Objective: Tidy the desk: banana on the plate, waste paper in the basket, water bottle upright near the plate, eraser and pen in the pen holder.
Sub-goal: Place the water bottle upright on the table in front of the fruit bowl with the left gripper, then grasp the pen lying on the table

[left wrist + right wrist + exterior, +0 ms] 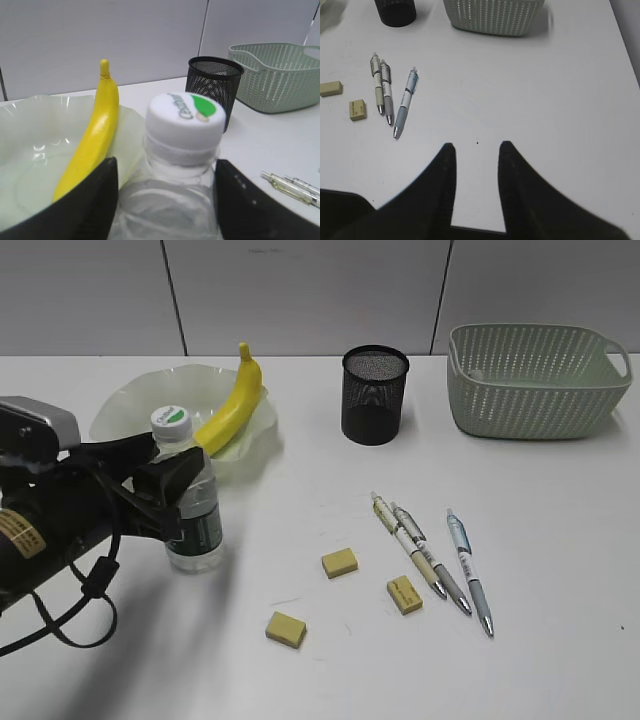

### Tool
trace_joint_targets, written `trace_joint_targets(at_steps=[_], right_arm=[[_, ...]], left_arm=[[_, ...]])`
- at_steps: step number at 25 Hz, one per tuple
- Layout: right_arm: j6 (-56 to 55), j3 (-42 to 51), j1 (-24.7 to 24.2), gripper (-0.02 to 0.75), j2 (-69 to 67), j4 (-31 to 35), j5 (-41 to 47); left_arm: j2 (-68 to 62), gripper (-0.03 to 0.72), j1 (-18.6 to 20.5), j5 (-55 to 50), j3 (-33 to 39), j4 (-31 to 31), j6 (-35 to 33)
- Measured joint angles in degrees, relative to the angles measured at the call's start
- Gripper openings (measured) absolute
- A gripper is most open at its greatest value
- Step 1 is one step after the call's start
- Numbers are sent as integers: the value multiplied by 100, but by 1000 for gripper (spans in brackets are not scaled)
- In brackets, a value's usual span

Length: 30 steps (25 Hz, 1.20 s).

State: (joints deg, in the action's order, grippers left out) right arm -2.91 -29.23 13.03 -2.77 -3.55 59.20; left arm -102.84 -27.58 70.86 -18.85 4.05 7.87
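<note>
The water bottle (196, 515) stands upright on the desk (300, 670), just in front of the plate (130, 405). My left gripper (190, 478) is partly open around the bottle's shoulder below the cap (185, 122), with a finger on each side (165, 172). The banana (232, 410) lies in the plate, and both also show in the left wrist view (95, 135), (30, 150). Three pens (440, 555) and three yellowish erasers (340, 562) lie on the desk. The pen holder (374, 395) stands behind them. My right gripper (477, 147) is open and empty above bare desk. The waste paper is out of view.
The basket (535, 390) stands at the back right, and its near wall shows in the right wrist view (492, 15). In that view the pens (386, 92) and two erasers (357, 110) lie to the left of my right gripper. A grey wall runs behind the desk.
</note>
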Motion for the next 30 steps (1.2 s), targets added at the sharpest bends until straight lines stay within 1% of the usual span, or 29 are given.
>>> trace_joint_targets(at_steps=[5, 8, 20, 22, 23, 24, 27, 30], right_arm=[[0, 0, 0, 244, 0, 0, 0], [0, 0, 0, 244, 0, 0, 0], [5, 0, 0, 243, 0, 0, 0], [5, 0, 0, 243, 0, 0, 0], [5, 0, 0, 243, 0, 0, 0], [5, 0, 0, 243, 0, 0, 0], [5, 0, 0, 243, 0, 0, 0], [5, 0, 0, 243, 0, 0, 0]], left_arm=[[243, 503, 0, -133, 0, 89, 6], [465, 524, 0, -127, 0, 148, 11], [1349, 529, 0, -131, 0, 175, 11], [1714, 513, 0, -411, -6, 169, 11], [1939, 491, 0, -815, -29, 157, 11], [2193, 468, 0, -1565, -102, 137, 11], [3234, 389, 0, -4443, -560, 82, 11], [4260, 354, 0, -7297, -1226, 105, 11]])
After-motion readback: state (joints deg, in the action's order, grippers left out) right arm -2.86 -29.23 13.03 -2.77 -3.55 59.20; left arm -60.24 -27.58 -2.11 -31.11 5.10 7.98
